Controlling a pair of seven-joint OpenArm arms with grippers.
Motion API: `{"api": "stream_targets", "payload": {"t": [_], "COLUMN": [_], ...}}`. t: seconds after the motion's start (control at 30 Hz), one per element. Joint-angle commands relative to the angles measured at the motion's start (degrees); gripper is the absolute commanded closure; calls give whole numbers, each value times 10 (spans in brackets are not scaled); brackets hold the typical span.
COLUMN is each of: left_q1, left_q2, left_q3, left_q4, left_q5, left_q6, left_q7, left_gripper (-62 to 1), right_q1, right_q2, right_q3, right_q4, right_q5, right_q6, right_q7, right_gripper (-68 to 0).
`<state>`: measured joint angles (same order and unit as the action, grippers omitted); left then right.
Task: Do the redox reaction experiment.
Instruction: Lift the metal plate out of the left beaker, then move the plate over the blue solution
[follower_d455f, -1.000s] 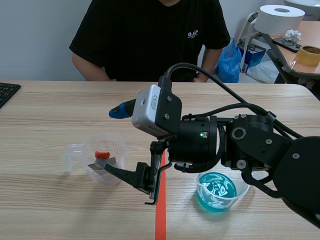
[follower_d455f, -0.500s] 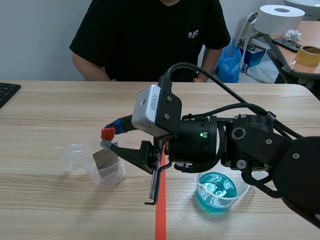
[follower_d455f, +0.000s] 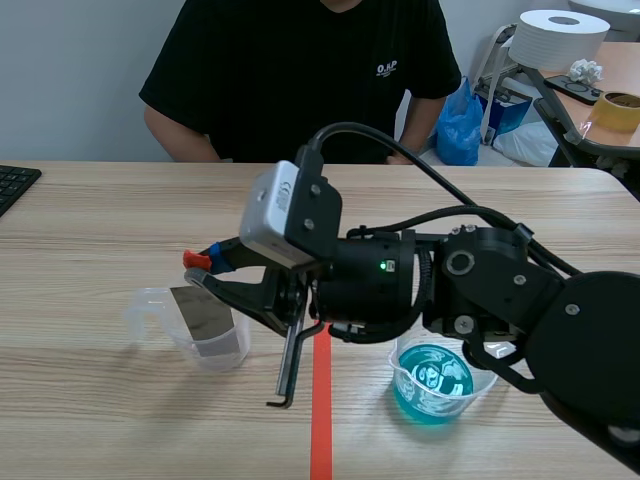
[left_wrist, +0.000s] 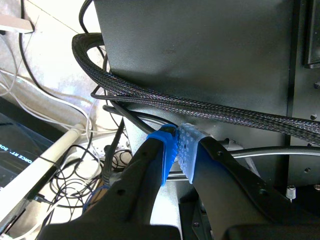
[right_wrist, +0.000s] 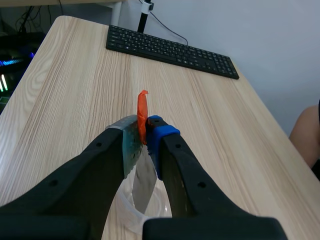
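The metal sheet (follower_d455f: 208, 318) is hanging just beneath the right hand (follower_d455f: 205, 272), tilted, with its lower part sitting inside the clear plastic beaker (follower_d455f: 150, 305) directly below the fingertips. The orange-red tab (follower_d455f: 196, 260) at the sheet's top is sticking up between the two pads. In the right wrist view, the right hand (right_wrist: 141, 135) is clamping that orange-red tab (right_wrist: 142, 117) between its fingers, and the metal sheet (right_wrist: 142, 180) is dropping away under them toward the rim of the beaker (right_wrist: 127, 210).

The right arm is coming in from its own side and reaching past the middle of the tabletop (follower_d455f: 90, 230). Back behind the hand, under the arm's elbow, a cup of blue liquid (follower_d455f: 478, 382) is standing across the orange-red tape line (follower_d455f: 321, 420) from the beaker. Ahead of the hand, well apart from it, a black keyboard (right_wrist: 170, 50) is lying at the tabletop's edge. A person (follower_d455f: 290, 70) in a black shirt is sitting across the tabletop.

The left hand (left_wrist: 177, 150) is showing only in its own wrist view, its pads pressing together on nothing, with loose cables (left_wrist: 107, 165) lying below it.
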<state>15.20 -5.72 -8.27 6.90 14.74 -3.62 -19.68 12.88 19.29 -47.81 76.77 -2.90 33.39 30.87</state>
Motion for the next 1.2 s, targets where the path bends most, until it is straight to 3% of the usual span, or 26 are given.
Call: {"api": "stream_targets", "payload": {"t": [0.0,0.1,0.23,0.53,1.17], "left_q1": [-2,-2,-2,-2,-2], "left_q2": [0,0,0,0,0], "left_q3": [-1,-1,-1,-1,-1], "left_q4": [7,7,7,7,7], "left_q5": [-1,-1,-1,-1,-1], "left_q6": [-1,-1,-1,-1,-1], "left_q7": [-2,-2,-2,-2,-2], "left_gripper": [-42,-42,-42,-42,-42], "right_q1": [23,37,54,63,63], "right_q2": [-10,-28,-41,-41,-40], "right_q3": [1,2,3,17,147], "right_q4": [12,13,24,122,338], "right_q5": [27,78,136,223,406], "right_q6": [7,23,23,22,17], "right_q7": [-14,-70,-150,-298,-568], "right_gripper": [-8,-8,-8,-8,-8]}}
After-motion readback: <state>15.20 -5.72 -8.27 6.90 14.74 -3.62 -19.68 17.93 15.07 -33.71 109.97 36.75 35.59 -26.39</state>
